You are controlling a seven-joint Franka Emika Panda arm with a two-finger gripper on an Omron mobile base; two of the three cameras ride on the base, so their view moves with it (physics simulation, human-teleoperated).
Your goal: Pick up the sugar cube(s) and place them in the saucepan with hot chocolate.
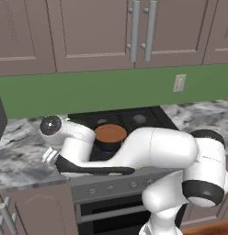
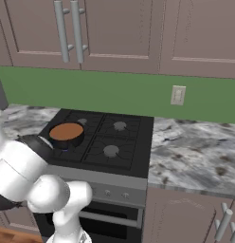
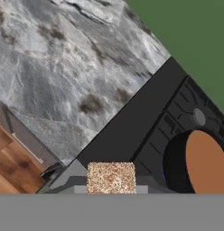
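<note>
Hand view looks down over the marbled grey counter (image 3: 55,76) and the black stove (image 3: 145,122) beside it, with the saucepan (image 3: 202,164) and its flat orange-brown hot chocolate at the lower right. At the bottom middle sits the sugar cube (image 3: 111,177) — speckled tan, flanked by the grey fingertips (image 3: 142,189), which appear closed narrowly on it. In the left base view the white arm (image 1: 148,149) reaches left and low across the front of the stove, its hand (image 1: 51,156) over the counter left of the cooktop, while the saucepan (image 1: 110,134) stands on the front left burner, a little right of the hand. The right base view shows the pan (image 2: 66,133) on that same burner.

By my judgement the cube is already picked up and the carry is in hand. The next move calls for swinging the gripper (image 3: 111,188) sideways until it is over the liquid — clear of the rim — and only then parting the fingers.
</note>
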